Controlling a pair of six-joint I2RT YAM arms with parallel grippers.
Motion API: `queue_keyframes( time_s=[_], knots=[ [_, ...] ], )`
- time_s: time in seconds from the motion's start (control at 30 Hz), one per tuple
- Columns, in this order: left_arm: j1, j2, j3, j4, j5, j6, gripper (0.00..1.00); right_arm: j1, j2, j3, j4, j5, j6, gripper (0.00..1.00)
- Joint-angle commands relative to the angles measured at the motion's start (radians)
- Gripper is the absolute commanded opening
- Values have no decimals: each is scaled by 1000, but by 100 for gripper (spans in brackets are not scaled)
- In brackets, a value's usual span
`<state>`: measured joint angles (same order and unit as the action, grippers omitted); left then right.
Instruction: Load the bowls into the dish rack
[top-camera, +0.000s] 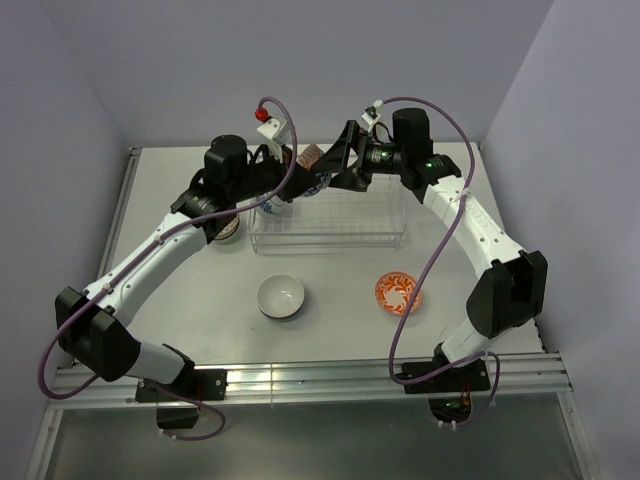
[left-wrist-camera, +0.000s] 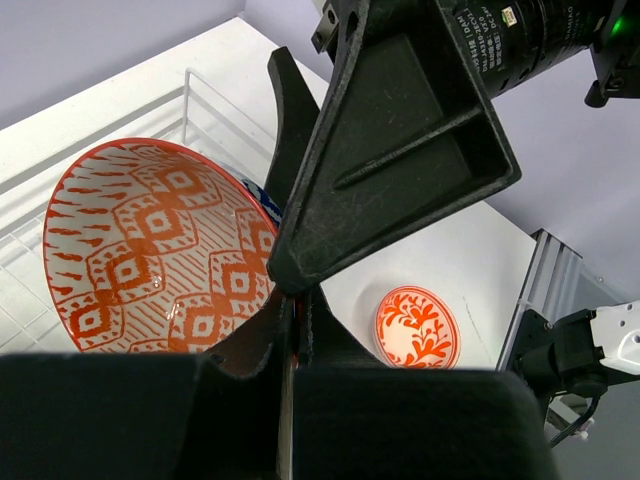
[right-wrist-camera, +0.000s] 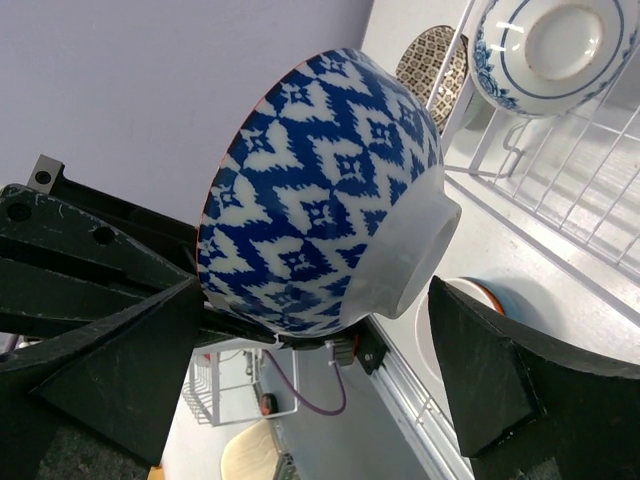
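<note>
My left gripper is shut on the rim of a bowl with an orange-red pattern inside and a blue-and-white pattern outside. It holds the bowl tilted above the middle of the clear dish rack. My right gripper is open. Its fingers stand on either side of that bowl, apart from it. A blue-and-white bowl stands in the rack's left end. A plain white bowl and an orange-red patterned bowl sit on the table in front of the rack.
A grey-brown patterned bowl sits on the table left of the rack, partly under my left arm; it also shows in the right wrist view. The two grippers are very close together. Walls close off the table at the back and sides.
</note>
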<state>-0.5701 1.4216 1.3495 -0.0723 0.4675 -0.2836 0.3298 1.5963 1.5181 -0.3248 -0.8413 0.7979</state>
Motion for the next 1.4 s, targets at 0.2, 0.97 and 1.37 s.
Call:
queue_keyframes(
  time_s=[0.2, 0.97, 1.37],
  knots=[
    [1, -53, -9, 101, 39, -11, 0, 6, 5, 37, 20, 30, -25, 95],
    [1, -43, -27, 43, -1, 17, 1, 14, 10, 37, 32, -1, -42, 4],
    [13, -84, -53, -30, -13, 34, 52, 12, 40, 85, 12, 51, -72, 0]
  ],
)
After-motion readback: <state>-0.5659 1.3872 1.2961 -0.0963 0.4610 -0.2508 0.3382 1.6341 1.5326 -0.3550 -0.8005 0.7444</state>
